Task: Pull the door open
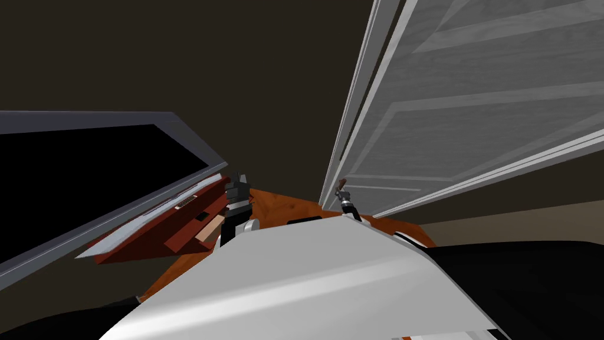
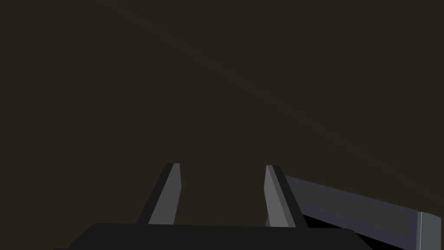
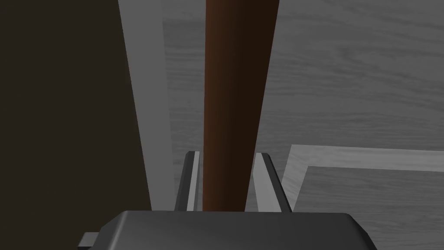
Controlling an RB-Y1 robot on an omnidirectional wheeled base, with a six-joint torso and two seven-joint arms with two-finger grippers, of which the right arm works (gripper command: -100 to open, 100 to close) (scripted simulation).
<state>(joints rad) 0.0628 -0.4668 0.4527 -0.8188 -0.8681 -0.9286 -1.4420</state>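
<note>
Grey wood-grain panelled door (image 1: 448, 118): my right claw (image 3: 227, 154), reaching forward, grips its dark brown bar handle (image 3: 234, 87); left claw (image 2: 222, 166) hangs unclenched, fingers apart.

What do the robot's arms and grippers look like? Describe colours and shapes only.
The left gripper and right gripper each have a dark boxy body and two thin, tapering grey blade fingers with dark outer edges. The forearms are dark near the wrists, light grey further back.

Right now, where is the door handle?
The brown handle is on my right side, held between the fingers of the right gripper. It stands in front of the grey door, close to that door's edge.
</note>
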